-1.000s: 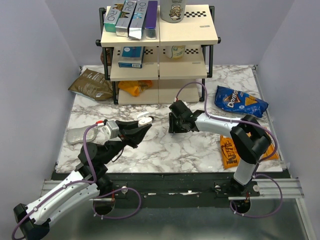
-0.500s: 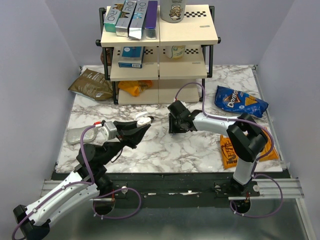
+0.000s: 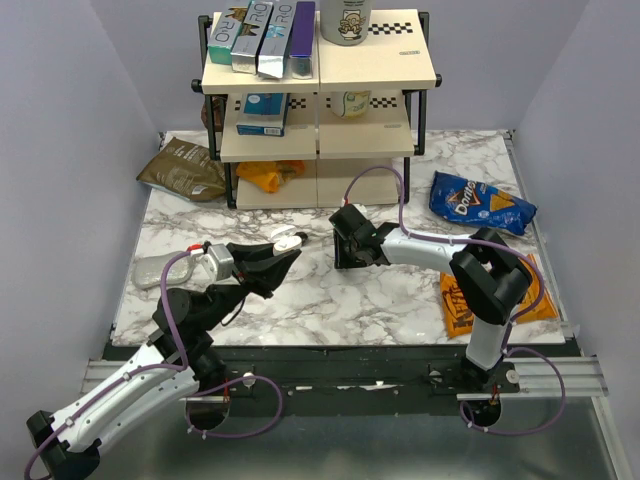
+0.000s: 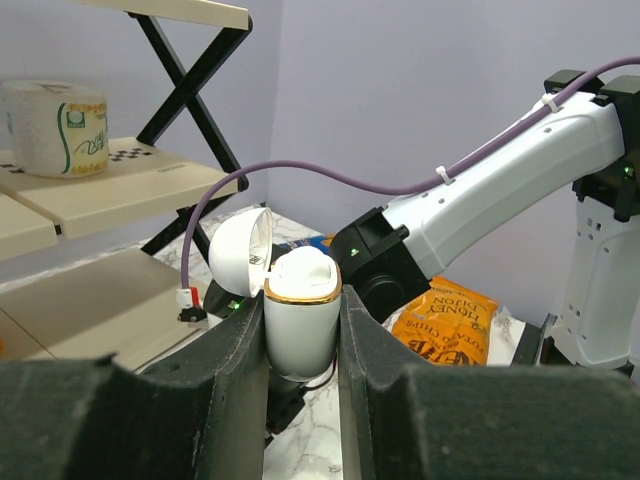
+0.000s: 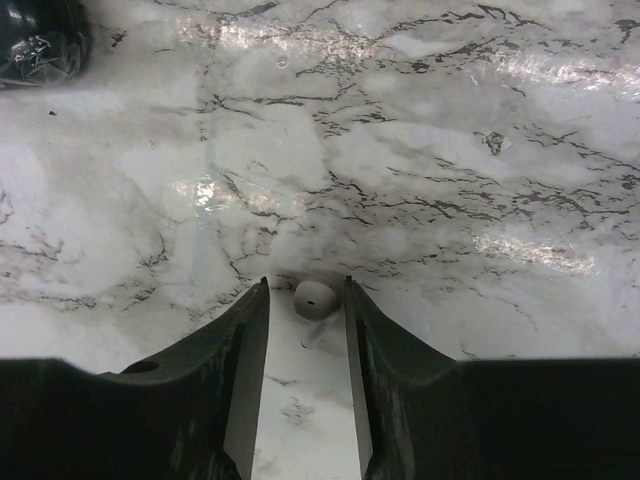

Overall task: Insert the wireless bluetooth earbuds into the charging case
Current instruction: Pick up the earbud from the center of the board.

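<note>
My left pincer (image 4: 303,300) is clamped tight on the white charging case (image 4: 300,340) at mid-frame, its lid (image 4: 240,250) open. Low centre, my half-open right pincer (image 5: 305,287) straddles a pale earbud (image 5: 315,299) on the marble table (image 5: 450,180), seemingly without gripping it.

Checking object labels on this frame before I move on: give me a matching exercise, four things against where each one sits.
Things:
1. charging case
2. earbud
3. blue chip bag
4. orange snack bag

Places:
A. on the marble table, between the right fingers
B. far right of the table
C. clamped in the left fingers, lid open
D. near right of the table, partly under the right arm

Pairs: 1-C, 2-A, 3-B, 4-D
</note>
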